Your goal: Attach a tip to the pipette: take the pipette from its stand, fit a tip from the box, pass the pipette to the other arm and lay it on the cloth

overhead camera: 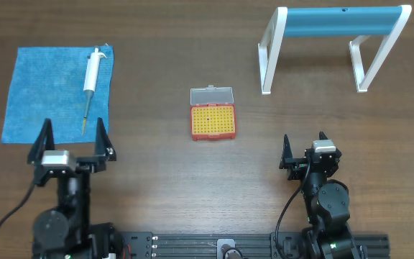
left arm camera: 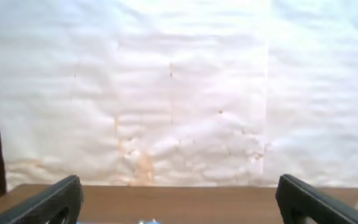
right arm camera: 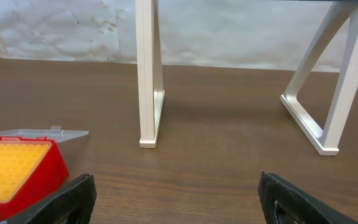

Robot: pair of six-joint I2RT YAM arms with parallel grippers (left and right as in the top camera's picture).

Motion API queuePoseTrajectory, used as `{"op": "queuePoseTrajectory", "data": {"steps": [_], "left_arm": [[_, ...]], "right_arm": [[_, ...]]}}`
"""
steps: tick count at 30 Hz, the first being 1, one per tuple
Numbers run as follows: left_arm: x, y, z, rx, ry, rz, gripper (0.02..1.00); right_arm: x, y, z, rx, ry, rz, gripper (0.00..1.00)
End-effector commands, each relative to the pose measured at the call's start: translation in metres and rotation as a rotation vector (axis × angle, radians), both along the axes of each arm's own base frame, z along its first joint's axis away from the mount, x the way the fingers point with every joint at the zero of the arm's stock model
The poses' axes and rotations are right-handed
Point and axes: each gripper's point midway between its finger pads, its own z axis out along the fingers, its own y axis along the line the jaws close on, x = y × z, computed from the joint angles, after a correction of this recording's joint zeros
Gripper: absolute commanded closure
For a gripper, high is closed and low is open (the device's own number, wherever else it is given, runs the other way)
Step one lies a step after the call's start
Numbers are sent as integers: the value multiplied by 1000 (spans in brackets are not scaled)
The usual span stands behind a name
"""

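Observation:
The white pipette (overhead camera: pixel 90 75) lies on the blue cloth (overhead camera: pixel 34 93) at the far left, a yellow tip (overhead camera: pixel 85 121) on its near end. My left gripper (overhead camera: pixel 72 142) is open just in front of the cloth's near edge and holds nothing; its fingers stand wide apart in the left wrist view (left arm camera: pixel 179 211). The red tip box (overhead camera: pixel 213 121) sits mid-table with its clear lid folded back, and shows in the right wrist view (right arm camera: pixel 11 168). My right gripper (overhead camera: pixel 304 153) is open and empty near its base (right arm camera: pixel 176 208). The white and blue stand (overhead camera: pixel 336 25) is at the far right.
The stand's white legs (right arm camera: pixel 149 74) rise ahead of the right gripper, with bare wood between them. Bare table lies between the cloth and the tip box. A white wall (left arm camera: pixel 179 93) lies beyond the table's far edge.

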Motion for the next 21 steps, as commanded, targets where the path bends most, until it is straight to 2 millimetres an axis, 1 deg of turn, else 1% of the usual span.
{"op": "queuePoseTrajectory", "data": {"steps": [1, 2, 4, 8, 10, 11, 12, 21], "left_arm": [[8, -1, -40, -83, 4, -8, 20], [10, -5, -52, -86, 37, -22, 20], [13, -8, -69, -94, 104, -30, 20], [17, -11, -115, -169, 291, -41, 20], [16, -12, -129, -181, 350, -42, 20], [16, -12, -129, -135, 351, -35, 20], [16, -12, -129, -126, 351, -34, 20], [16, -12, -128, -126, 348, -37, 20]], "right_arm": [[-1, 2, -2, 15, 5, 7, 143], [-1, 2, -2, 15, 5, 7, 143], [-1, 2, -2, 15, 5, 7, 143], [-1, 2, -2, 15, 5, 7, 143], [-1, 2, -2, 15, 5, 7, 143], [-1, 2, -2, 15, 5, 7, 143], [-1, 2, -2, 15, 5, 7, 143], [-1, 2, -2, 15, 5, 7, 143]]}}
